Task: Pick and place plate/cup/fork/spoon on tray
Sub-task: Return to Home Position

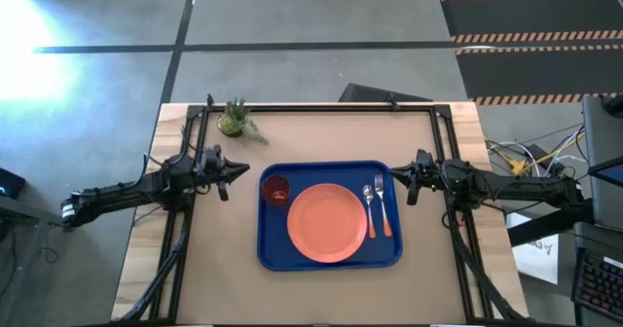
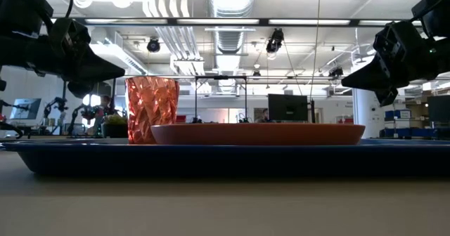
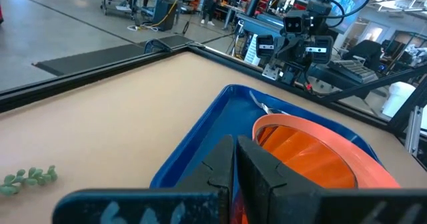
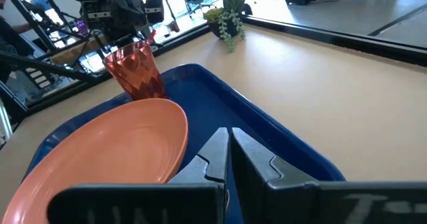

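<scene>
All 4 task items already sit in the tray [image 1: 329, 261], so the step in hand looks like finishing: judged from here, both arms should simply lift clear without brushing the rim. The left end effector [image 1: 226, 177] hovers just left of the tray, fingers pressed together and empty; the right end effector [image 1: 411, 184] hovers just right of it, likewise closed and empty. Inside, the cup [image 1: 275, 190] stands far-left, the plate [image 1: 326, 223] centre, with fork [image 1: 369, 208] and spoon [image 1: 382, 207] lying side by side on its right.

A tan table [image 1: 195, 278] carries the blue tray [image 1: 268, 254] and a small potted plant [image 1: 235, 120].
</scene>
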